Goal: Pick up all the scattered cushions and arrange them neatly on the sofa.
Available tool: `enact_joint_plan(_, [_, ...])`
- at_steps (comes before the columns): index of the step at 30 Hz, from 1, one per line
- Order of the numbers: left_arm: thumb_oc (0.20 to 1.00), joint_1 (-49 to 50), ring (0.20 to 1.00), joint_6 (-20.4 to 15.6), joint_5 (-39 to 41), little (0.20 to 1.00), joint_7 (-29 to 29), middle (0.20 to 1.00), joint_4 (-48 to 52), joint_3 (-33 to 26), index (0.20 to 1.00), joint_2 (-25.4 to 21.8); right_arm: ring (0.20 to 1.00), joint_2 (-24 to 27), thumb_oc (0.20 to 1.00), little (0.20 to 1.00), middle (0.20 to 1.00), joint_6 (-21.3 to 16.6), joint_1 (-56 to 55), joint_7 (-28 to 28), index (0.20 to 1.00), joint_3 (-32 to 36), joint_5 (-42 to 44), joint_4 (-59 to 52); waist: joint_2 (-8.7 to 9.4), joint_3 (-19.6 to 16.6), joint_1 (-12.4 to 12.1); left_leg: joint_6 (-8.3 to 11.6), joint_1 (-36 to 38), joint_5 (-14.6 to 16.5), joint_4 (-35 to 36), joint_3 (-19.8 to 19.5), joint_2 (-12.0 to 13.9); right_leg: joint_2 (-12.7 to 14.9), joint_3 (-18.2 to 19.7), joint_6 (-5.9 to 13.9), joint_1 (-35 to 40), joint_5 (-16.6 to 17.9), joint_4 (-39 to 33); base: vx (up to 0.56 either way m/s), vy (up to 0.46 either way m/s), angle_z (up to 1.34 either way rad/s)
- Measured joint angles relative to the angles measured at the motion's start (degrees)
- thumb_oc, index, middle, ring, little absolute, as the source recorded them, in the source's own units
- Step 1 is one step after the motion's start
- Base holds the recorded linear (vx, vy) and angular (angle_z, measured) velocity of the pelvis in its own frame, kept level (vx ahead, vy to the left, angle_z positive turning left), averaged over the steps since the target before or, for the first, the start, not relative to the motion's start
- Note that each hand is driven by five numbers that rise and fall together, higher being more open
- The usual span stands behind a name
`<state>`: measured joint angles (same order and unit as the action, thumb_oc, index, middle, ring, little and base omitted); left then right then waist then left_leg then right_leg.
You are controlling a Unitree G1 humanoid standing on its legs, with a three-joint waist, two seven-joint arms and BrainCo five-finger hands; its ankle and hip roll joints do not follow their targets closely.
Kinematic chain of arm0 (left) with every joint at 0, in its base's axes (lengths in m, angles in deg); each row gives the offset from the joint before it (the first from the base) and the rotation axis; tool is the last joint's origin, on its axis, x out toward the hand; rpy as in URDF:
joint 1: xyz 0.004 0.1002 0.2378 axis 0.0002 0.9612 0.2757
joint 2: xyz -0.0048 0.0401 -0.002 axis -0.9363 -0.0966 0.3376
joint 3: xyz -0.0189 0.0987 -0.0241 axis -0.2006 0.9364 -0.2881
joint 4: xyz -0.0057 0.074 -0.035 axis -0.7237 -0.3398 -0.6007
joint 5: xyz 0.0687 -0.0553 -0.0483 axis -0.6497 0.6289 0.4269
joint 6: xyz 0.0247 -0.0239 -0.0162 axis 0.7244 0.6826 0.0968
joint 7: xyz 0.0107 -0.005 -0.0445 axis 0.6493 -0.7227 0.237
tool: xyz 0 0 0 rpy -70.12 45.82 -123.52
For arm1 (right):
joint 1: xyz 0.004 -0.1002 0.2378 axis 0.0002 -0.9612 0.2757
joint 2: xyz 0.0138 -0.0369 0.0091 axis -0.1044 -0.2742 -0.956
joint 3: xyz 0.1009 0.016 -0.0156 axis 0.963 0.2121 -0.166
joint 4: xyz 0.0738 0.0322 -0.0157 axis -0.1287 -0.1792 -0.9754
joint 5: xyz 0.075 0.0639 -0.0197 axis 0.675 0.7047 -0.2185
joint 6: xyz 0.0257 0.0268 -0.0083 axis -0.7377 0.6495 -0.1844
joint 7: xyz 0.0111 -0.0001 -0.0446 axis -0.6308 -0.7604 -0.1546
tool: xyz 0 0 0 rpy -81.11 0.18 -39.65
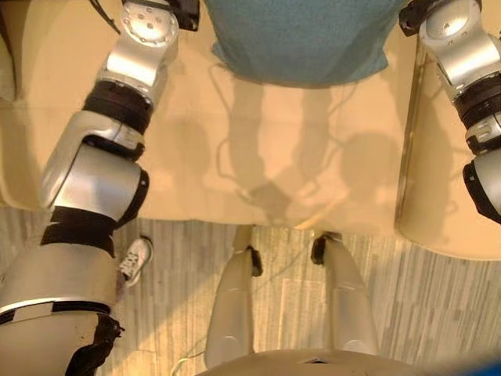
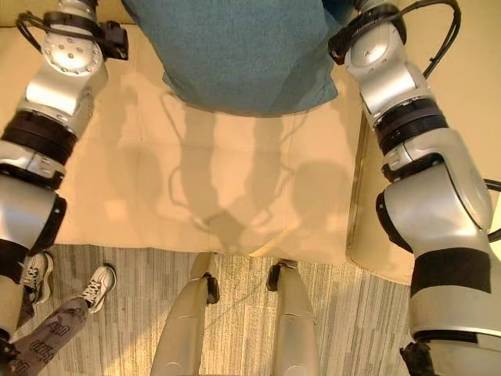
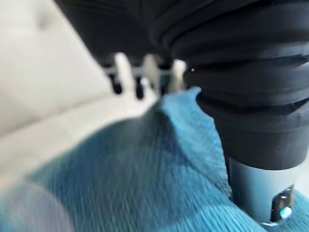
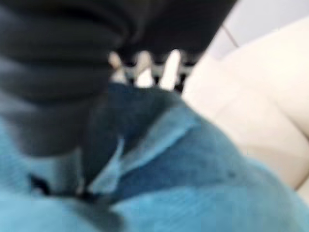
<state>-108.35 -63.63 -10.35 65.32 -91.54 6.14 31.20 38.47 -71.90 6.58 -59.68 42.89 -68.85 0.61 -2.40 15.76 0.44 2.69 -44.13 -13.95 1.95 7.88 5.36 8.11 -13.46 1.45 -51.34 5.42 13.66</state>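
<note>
Cushion fabric, teal and knitted-looking, sits at the far middle of what I see from the head camera: one teal cushion (image 1: 301, 39) lies on the cream sofa seat (image 2: 196, 180), its near edge sagging toward me and its far part running out past the top of the view. Both of my arms reach forward along its two sides, the left arm by its left corner and the right arm by its right corner. On my left wrist camera I see the left hand (image 3: 126, 73) with its silver fingers extended over the cushion's edge, right where the teal fabric meets the pale sofa upholstery; they look pressed at the cloth, but I cannot tell whether they are curled round it. My right wrist camera shows the right hand (image 4: 145, 65) in much the same spot on the other side, fingers over a fold of the teal cloth beside the cream sofa, and again I cannot tell whether they are grasping. A person's sneaker (image 2: 97, 285) and patterned trouser leg stand on the striped grey floor (image 1: 438, 305) at my left.
</note>
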Motion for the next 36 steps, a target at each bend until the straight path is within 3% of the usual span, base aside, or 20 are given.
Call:
enact_joint_plan(11, [1.000, -2.85, 1.000, -0.02, -0.07, 1.000, -3.83, 1.000, -5.92, 1.73, 1.000, -11.03, 1.000, 8.75, 1.000, 1.000, 1.000, -0.73, 2.89, -3.45, 1.000, -2.27, 3.07, 1.07, 0.00, 0.00, 0.04, -0.05, 0.04, -0.05, -0.09, -0.12, -0.15, 0.22, 0.07, 0.02, -0.02, -0.05, 0.48, 0.01, 0.005, 0.01])
enact_joint_plan(16, [1.000, 0.27, 1.000, 0.04, -0.22, 1.000, -4.60, 1.000, -6.28, -1.71, 1.000, -15.25, 1.000, 12.56, 1.000, 1.000, 1.000, -1.78, 1.24, -3.92, 1.000, -1.02, 4.28, -0.54, 0.07, -0.01, 0.09, -0.22, 0.61, -0.27, -0.08, -0.05, -0.39, 0.50, 0.12, 0.05, 0.22, -0.12, 1.02, -0.03, 0.019, 0.01])
enact_joint_plan(19, [1.000, 10.97, 1.000, -0.51, -0.28, 1.000, -4.38, 1.000, 4.89, -9.63, 1.000, -17.50, 1.000, 14.78, 1.000, 1.000, 1.000, -2.29, -7.05, -3.78, 1.000, 6.60, 4.72, -9.78, 0.13, 0.03, 0.28, -0.20, 1.69, -0.21, 0.11, 0.05, -0.52, 0.61, 0.26, 0.62, 1.07, -0.53, 1.26, 0.03, 0.016, 0.00])
enact_joint_plan(20, [1.000, 18.48, 1.000, -1.38, -0.37, 1.000, -4.32, 1.000, 12.36, -15.01, 1.000, -17.74, 1.000, 16.57, 1.000, 1.000, 1.000, -2.64, -13.56, -3.73, 1.000, 10.24, 4.58, -17.14, 0.23, 0.08, 0.20, -0.22, 2.76, -0.06, 0.35, 0.09, -0.52, 0.63, 0.30, 0.80, 1.96, -0.76, 1.22, 0.04, -0.001, -0.02])
enact_joint_plan(21, [1.000, 23.88, 1.000, -2.37, -0.42, 1.000, -4.21, 1.000, 15.57, -16.79, 1.000, -17.54, 1.000, 16.64, 1.000, 1.000, 1.000, -3.31, -17.29, -3.76, 1.000, 10.52, 4.51, -19.25, 0.25, 0.10, 0.38, -0.27, 4.36, -0.03, 0.97, 0.30, -0.52, 0.63, 0.31, 0.78, 3.25, -1.01, 1.20, 0.07, -0.005, -0.02])
enact_joint_plan(22, [1.000, 24.06, 1.000, -2.39, -0.72, 1.000, -4.32, 1.000, 14.26, -14.90, 1.000, -17.52, 1.000, 16.32, 1.000, 1.000, 1.000, -3.37, -17.33, -3.86, 1.000, 9.41, 4.49, -17.52, 0.27, 0.08, 0.40, -0.29, 4.93, -0.01, 0.99, 0.34, -0.51, 0.63, 0.31, 0.80, 3.86, -1.08, 1.22, 0.09, -0.018, 0.00])
enact_joint_plan(23, [1.000, 29.38, 1.000, -1.65, -1.19, 1.000, -4.39, 1.000, 18.85, -20.49, 1.000, -16.60, 1.000, 16.58, 1.000, 1.000, 1.000, -2.27, -22.57, -3.78, 1.000, 14.88, 4.07, -22.53, 0.32, 0.05, 0.25, -0.15, 5.37, 0.64, 1.03, 0.37, -0.54, 0.63, 0.41, 1.61, 4.10, -2.16, 1.97, 0.08, -0.021, 0.02])
enact_joint_plan(24, [1.000, 43.32, 1.000, -4.19, -1.38, 1.000, -4.00, 1.000, 32.90, -36.12, 1.000, -11.00, 1.000, 16.31, 1.000, 1.000, 1.000, -4.49, -36.57, -3.28, 1.000, 28.68, 2.31, -36.70, 0.41, 0.10, 0.28, -0.01, 7.09, 1.01, 1.54, 0.45, -0.66, 0.88, 0.47, 1.27, 5.31, -2.63, 2.38, 0.09, -0.043, -0.01])
enact_joint_plan(25, [1.000, 49.66, 1.000, -5.63, -1.52, 1.000, -3.59, 1.000, 36.21, -38.87, 1.000, -9.18, 1.000, 16.29, 1.000, 1.000, 1.000, -5.45, -42.01, -3.12, 1.000, 30.87, 1.35, -40.05, 0.47, 0.14, 0.31, -0.24, 8.80, 0.81, 1.73, 0.66, -0.64, 0.85, 0.46, 1.17, 7.01, -2.77, 2.14, 0.10, -0.030, -0.03])
enact_joint_plan(26, [1.000, 55.44, 1.000, -4.86, -1.57, 1.000, -3.90, 1.000, 37.03, -40.00, 1.000, -7.21, 1.000, 15.02, 1.000, 1.000, 1.000, -5.04, -48.10, -3.84, 1.000, 33.87, 0.52, -41.88, 0.57, 0.11, 0.31, -0.29, 11.13, 1.18, 2.12, 0.81, -0.52, 0.72, 0.44, 1.71, 9.17, -3.45, 2.10, 0.11, -0.023, -0.03])
enact_joint_plan(28, [1.000, 64.79, 1.000, -4.38, -1.55, 1.000, -4.38, 1.000, 37.79, -43.79, 1.000, -1.66, 1.000, 8.06, 1.000, 1.000, 1.000, -5.27, -59.43, -4.16, 1.000, 41.55, -0.05, -46.11, 1.09, -0.41, 0.47, -0.16, 15.18, 2.31, 2.09, 0.84, -0.26, 0.51, 0.28, 2.17, 13.37, -4.59, 1.87, 0.11, 0.001, -0.07])
enact_joint_plan(29, [1.000, 73.15, 1.000, -3.39, -1.60, 1.000, -5.20, 1.000, 37.91, -45.53, 1.000, 3.01, 1.000, 3.39, 1.000, 1.000, 1.000, -5.06, -68.95, -5.57, 1.000, 44.40, -0.79, -48.78, 1.80, -1.40, 0.32, 0.02, 18.26, 4.31, 1.93, 1.00, 0.04, 0.26, 0.41, 2.44, 16.69, -5.64, 1.21, 0.09, 0.004, -0.15])
enact_joint_plan(31, [1.000, 80.36, 1.000, -2.60, -1.77, 1.000, -5.89, 1.000, 37.32, -45.83, 1.000, 7.45, 1.000, 0.03, 1.000, 1.000, 1.000, -5.05, -76.66, -6.90, 1.000, 45.20, -1.57, -49.74, 2.16, -3.13, 0.24, 0.02, 19.92, 5.21, 1.68, 1.14, 0.14, 0.21, 0.23, 2.52, 18.83, -5.90, 0.44, 0.11, 0.000, -0.09])
enact_joint_plan(32, [1.000, 84.65, 1.000, -1.18, -2.16, 1.000, -7.23, 1.000, 34.99, -45.80, 1.000, 12.60, 1.000, -2.78, 1.000, 1.000, 1.000, -4.49, -82.13, -9.03, 1.000, 45.08, -3.69, -47.62, 2.57, -3.92, 0.30, 0.13, 22.83, 5.57, 1.94, 1.14, 0.18, 0.25, -0.11, 2.81, 22.11, -6.07, -0.14, 0.10, -0.009, 0.02])
enact_joint_plan(36, [1.000, 90.84, 1.000, 1.33, -4.46, 1.000, -9.88, 1.000, 27.99, -44.04, 1.000, 15.43, 1.000, -6.51, 1.000, 1.000, 1.000, -3.31, -88.11, -13.40, 1.000, 42.58, -8.02, -40.12, 2.95, -7.40, 0.28, 1.26, 27.35, 7.70, 2.26, 0.93, 0.59, 0.00, -1.54, 2.97, 28.15, -6.24, -2.71, 0.02, 0.000, 0.11])
